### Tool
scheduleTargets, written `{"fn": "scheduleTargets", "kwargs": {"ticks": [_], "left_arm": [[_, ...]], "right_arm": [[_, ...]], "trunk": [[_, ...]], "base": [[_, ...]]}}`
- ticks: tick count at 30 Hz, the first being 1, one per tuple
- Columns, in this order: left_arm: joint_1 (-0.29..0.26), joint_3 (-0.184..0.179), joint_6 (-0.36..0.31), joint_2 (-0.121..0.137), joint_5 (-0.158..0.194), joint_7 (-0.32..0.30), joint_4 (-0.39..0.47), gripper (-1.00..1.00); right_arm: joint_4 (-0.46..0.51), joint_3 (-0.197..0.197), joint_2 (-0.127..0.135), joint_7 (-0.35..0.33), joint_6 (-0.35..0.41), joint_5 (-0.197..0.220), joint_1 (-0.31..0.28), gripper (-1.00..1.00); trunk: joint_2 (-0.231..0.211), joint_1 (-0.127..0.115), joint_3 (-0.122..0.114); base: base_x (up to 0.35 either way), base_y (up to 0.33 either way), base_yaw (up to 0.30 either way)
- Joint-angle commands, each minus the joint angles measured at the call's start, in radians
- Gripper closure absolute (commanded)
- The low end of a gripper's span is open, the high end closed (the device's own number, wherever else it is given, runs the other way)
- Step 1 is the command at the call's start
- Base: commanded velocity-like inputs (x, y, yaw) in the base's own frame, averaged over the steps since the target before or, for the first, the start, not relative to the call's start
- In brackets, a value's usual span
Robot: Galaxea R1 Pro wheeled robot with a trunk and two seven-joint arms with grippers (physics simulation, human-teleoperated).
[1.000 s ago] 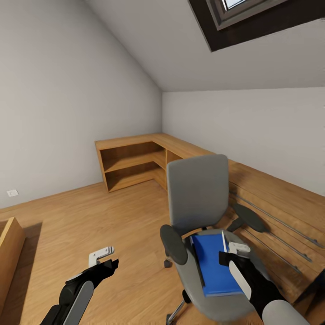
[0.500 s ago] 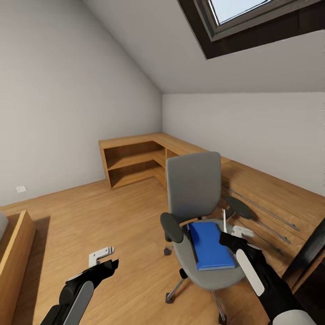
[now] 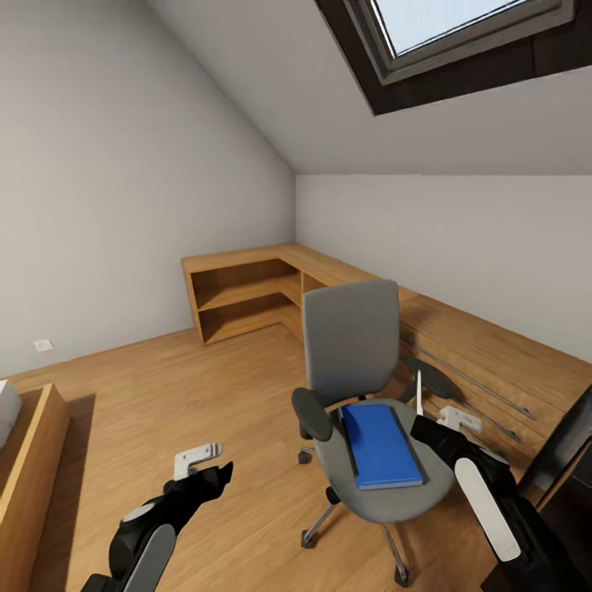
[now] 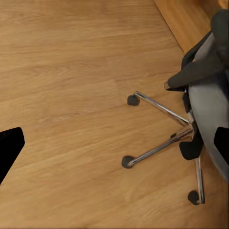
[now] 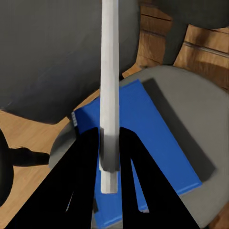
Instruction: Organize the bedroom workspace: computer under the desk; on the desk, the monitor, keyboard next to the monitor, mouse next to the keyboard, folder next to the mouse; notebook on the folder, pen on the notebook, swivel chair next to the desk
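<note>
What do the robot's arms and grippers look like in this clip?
Both arms are black with a long white rounded panel along the forearm. The left gripper and right gripper end in black fingers, with pale grey-white brackets on the wrists. No cables or markings are visible.

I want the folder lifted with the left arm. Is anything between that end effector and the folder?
Yes. The swivel chair's near armrest stands between the open left end effector and the blue folder lying on the seat.

One swivel chair (image 3: 362, 386), one folder (image 3: 380, 445), seemingly one pen (image 5: 109, 90)
</note>
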State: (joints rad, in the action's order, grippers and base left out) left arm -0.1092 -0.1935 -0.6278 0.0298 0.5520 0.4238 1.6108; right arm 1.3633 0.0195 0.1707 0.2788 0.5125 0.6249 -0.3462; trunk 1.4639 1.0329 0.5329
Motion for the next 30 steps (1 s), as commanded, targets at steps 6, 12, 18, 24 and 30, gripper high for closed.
{"fn": "scheduleTargets", "kwargs": {"ticks": [6,12,18,24,30], "left_arm": [[0.0,-0.012,-0.002,0.001,0.01,0.011,0.0,-1.0],[0.0,-0.024,-0.003,0.001,0.009,0.012,-0.002,-1.0],[0.0,-0.049,-0.003,0.001,0.009,0.022,-0.013,-1.0],[0.0,-0.09,-0.002,0.001,0.011,0.095,-0.018,-1.0],[0.0,-0.143,-0.001,0.001,0.011,0.164,-0.018,-1.0]], "right_arm": [[0.031,-0.022,0.0,0.01,0.001,0.012,0.025,1.0],[0.037,-0.049,0.0,0.01,0.001,0.012,0.032,1.0],[0.037,-0.053,0.0,0.01,0.0,0.011,0.033,1.0],[0.035,-0.07,0.0,0.01,0.0,0.012,0.033,1.0],[0.034,-0.085,0.0,0.01,0.001,0.012,0.033,1.0]], "trunk": [[-0.042,-0.023,-0.018],[-0.084,-0.046,-0.041],[-0.126,-0.069,-0.066],[-0.168,-0.092,-0.091],[-0.21,-0.115,-0.116]], "base": [[0.0,0.0,-0.001],[0.0,0.0,-0.132],[0.0,0.0,-0.219],[0.0,0.0,-0.238],[0.0,0.0,-0.243]]}}
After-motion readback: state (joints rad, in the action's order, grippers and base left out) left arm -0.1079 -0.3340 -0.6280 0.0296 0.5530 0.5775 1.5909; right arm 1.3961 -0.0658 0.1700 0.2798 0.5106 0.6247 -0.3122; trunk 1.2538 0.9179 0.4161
